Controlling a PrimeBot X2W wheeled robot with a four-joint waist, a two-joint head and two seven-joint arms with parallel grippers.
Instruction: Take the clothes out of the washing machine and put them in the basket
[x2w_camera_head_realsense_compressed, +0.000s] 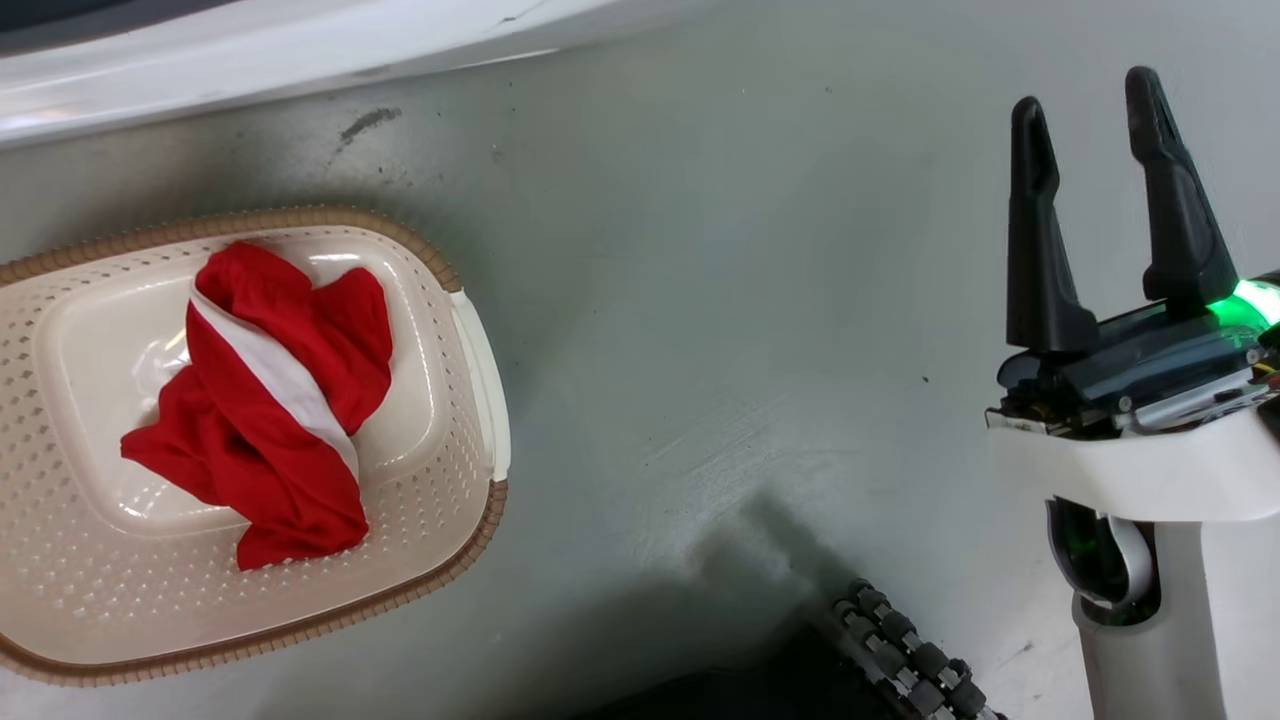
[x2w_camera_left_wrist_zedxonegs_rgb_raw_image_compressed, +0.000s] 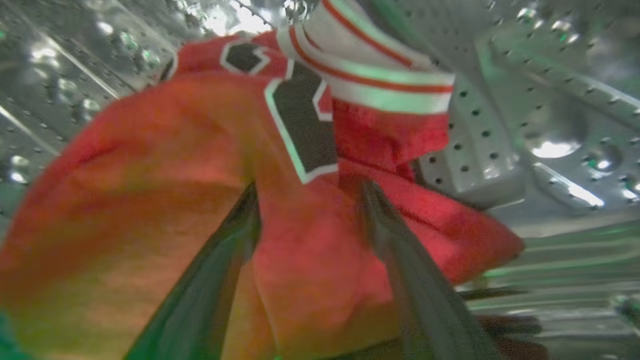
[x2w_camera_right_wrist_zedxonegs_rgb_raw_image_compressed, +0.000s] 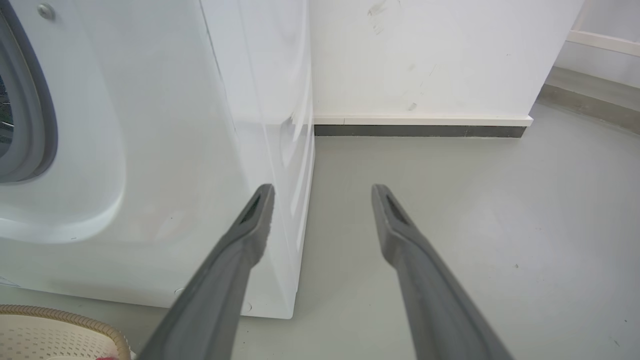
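Step in hand: retrieval of the second garment from the washing machine (x2w_camera_right_wrist_zedxonegs_rgb_raw_image_compressed: 150, 150). The left gripper (x2w_camera_left_wrist_zedxonegs_rgb_raw_image_compressed: 310, 200) is inside the perforated steel drum (x2w_camera_left_wrist_zedxonegs_rgb_raw_image_compressed: 550, 100). Its two fingers are set wide apart with a thick fold of the red jersey (x2w_camera_left_wrist_zedxonegs_rgb_raw_image_compressed: 150, 175) bulging between them; the jaws straddle the cloth and do not appear to pinch it. The jersey lies bunched against the drum wall, with its black numerals and striped trim (x2w_camera_left_wrist_zedxonegs_rgb_raw_image_compressed: 385, 80) at the top of the left wrist view and one edge beside a raised lifter rib (x2w_camera_left_wrist_zedxonegs_rgb_raw_image_compressed: 470, 170). The striped garment (x2w_camera_head_realsense_compressed: 270, 400), red with a broad white band, lies crumpled in the basket (x2w_camera_head_realsense_compressed: 300, 214), which stands on the floor (x2w_camera_head_realsense_compressed: 750, 350) near the foot of the machine. The right gripper (x2w_camera_head_realsense_compressed: 1088, 95) hangs over bare floor, well apart from the basket, fingers spread and empty. To perform the step well, advance the fingers until the fold sits deep between them rather than at the tips, then close fully before any withdrawal. Grip several layers, since a single thin layer is likely to slip. Withdraw along the axis of the opening and lift trailing cloth clear of the rib and the door seal, where it could snag. Release only when the bundle is over the basket interior.
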